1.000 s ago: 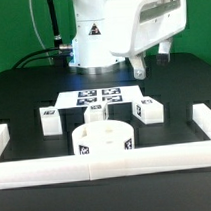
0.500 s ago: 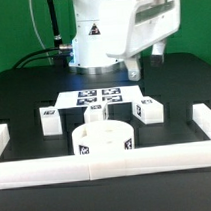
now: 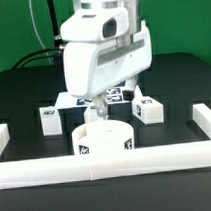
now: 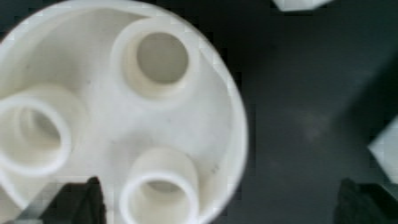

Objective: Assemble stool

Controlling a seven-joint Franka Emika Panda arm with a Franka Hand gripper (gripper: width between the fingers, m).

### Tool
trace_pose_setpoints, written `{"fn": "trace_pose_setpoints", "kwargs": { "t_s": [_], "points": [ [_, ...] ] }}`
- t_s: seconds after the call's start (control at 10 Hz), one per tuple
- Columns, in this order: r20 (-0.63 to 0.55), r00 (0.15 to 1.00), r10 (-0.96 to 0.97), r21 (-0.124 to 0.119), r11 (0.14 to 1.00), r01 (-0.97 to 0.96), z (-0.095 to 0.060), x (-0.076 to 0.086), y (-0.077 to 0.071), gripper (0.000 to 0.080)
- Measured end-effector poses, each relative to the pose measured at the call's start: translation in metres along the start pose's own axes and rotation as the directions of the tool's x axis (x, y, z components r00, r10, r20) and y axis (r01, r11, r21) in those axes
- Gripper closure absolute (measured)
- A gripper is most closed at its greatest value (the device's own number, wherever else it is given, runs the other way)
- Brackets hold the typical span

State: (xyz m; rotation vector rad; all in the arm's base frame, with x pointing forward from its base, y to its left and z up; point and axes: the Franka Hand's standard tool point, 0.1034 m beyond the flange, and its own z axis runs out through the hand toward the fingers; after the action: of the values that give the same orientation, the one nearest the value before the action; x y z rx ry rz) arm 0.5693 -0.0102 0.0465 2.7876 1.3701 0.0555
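Observation:
The round white disc seat (image 3: 102, 140) stands on the black table near the front rail, a tag on its side. In the wrist view the seat (image 4: 107, 110) fills most of the picture and shows three round sockets in its upper face. My gripper (image 3: 95, 106) hangs just above the seat's back edge, with the arm's white body tilted over it. Its two dark fingertips (image 4: 75, 205) stand wide apart, open and empty, one over the seat's rim. Three leg blocks show: one (image 3: 50, 118) at the exterior view's left, one (image 3: 148, 109) at its right, one in the middle behind the seat. The third is partly hidden.
White border rails run along the front (image 3: 107, 167), with short posts at the exterior view's left (image 3: 3, 137) and right (image 3: 205, 118). The marker board (image 3: 118, 93) lies behind the seat, partly covered by the arm. Cables hang at the back left.
The arm has come down and forward from the back of the table to just above the seat, and now hides part of the marker board and part of one leg block.

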Motion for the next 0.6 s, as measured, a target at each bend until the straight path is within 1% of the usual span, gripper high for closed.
{"fn": "trace_pose_setpoints", "kwargs": {
  "t_s": [0.4, 0.5, 0.6],
  "points": [
    [0.004, 1.000, 0.001, 0.005, 1.000, -0.001, 0.002, -0.001, -0.001, 0.0150],
    [0.003, 1.000, 0.000, 0.004, 1.000, 0.000, 0.011, -0.003, -0.003, 0.0150],
    [0.004, 1.000, -0.001, 0.009, 1.000, 0.001, 0.021, -0.003, -0.007, 0.0150]
  ]
}}
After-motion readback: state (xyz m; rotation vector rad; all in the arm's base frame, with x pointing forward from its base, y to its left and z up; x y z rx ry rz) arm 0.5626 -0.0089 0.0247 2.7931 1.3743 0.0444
